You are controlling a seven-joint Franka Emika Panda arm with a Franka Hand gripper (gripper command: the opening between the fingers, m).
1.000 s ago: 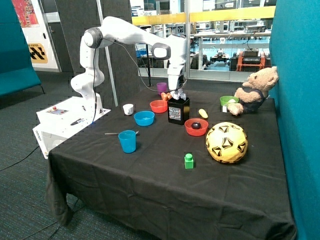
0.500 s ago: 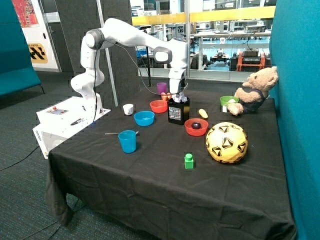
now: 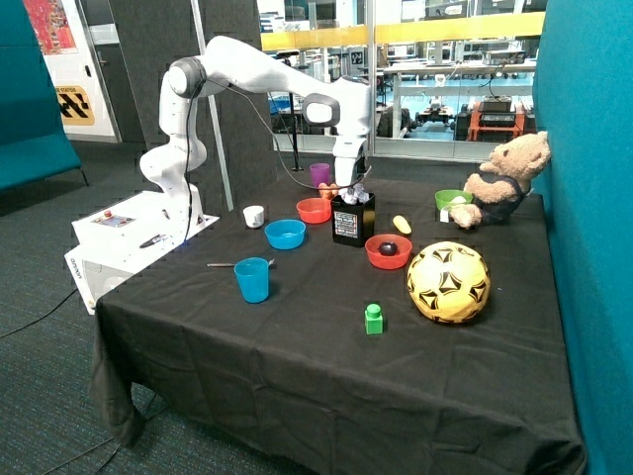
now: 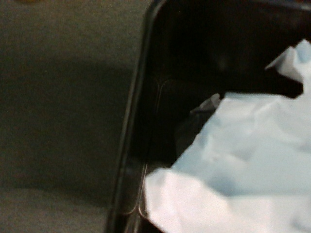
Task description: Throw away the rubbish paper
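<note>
Black-clothed table (image 3: 297, 346), crowded with bowls and toys.
Gripper (image 3: 357, 185) sits over the black bin (image 3: 352, 220), rubbish paper (image 4: 243, 170) at its mouth; finger state cannot be told.

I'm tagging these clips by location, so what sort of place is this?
Probably a robotics lab or demo area: a Franka arm at a black-draped table, toys like a teddy bear, and workbenches behind glass.
</note>
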